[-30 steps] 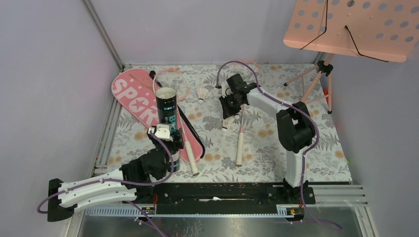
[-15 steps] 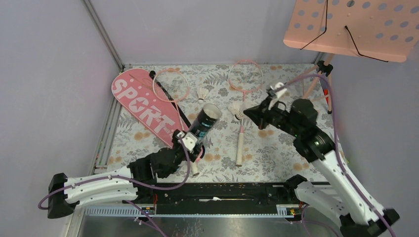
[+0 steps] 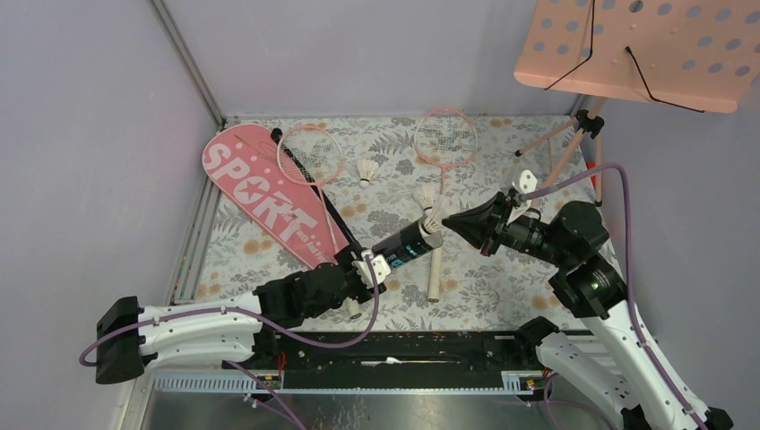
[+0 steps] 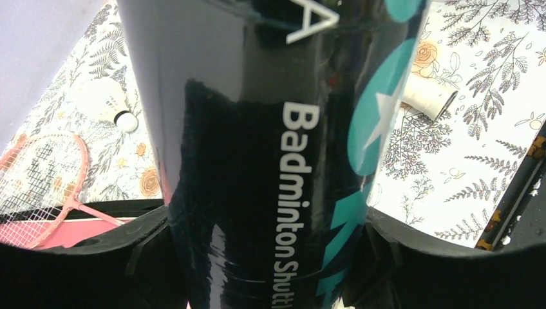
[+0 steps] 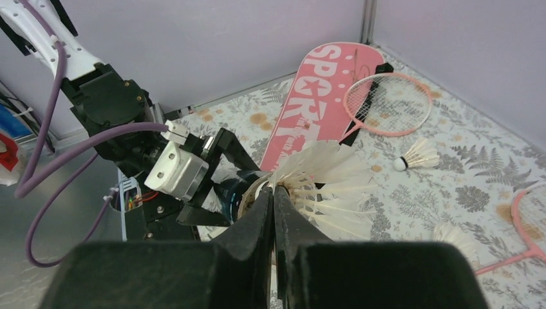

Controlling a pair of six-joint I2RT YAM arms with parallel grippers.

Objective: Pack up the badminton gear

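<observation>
My left gripper [image 3: 376,266] is shut on the long black tube [image 3: 408,244], held above the mat, tilted almost flat, mouth to the right. In the left wrist view the tube [image 4: 257,129] fills the space between the jaws. My right gripper [image 3: 448,221] is shut on a white feather shuttlecock [image 3: 432,219] at the tube's mouth. The right wrist view shows this shuttlecock [image 5: 328,180] pinched by its skirt, its cork hidden in the mouth [image 5: 244,193]. Two pink rackets [image 3: 309,154] [image 3: 445,139], two loose shuttlecocks [image 3: 366,170] [image 3: 423,195] and the pink SPORT cover [image 3: 264,202] lie on the mat.
The pink perforated music stand [image 3: 636,49] overhangs the back right corner, its tripod legs [image 3: 574,148] on the mat. Grey walls close the back and both sides. The right racket's white handle [image 3: 435,269] lies under the tube's mouth. A black rail [image 3: 394,349] runs along the near edge.
My left arm has tipped the tube from upright to almost flat and carried it right. My right arm lifted a shuttlecock off the mat, swung right, and brought it to the tube's mouth.
</observation>
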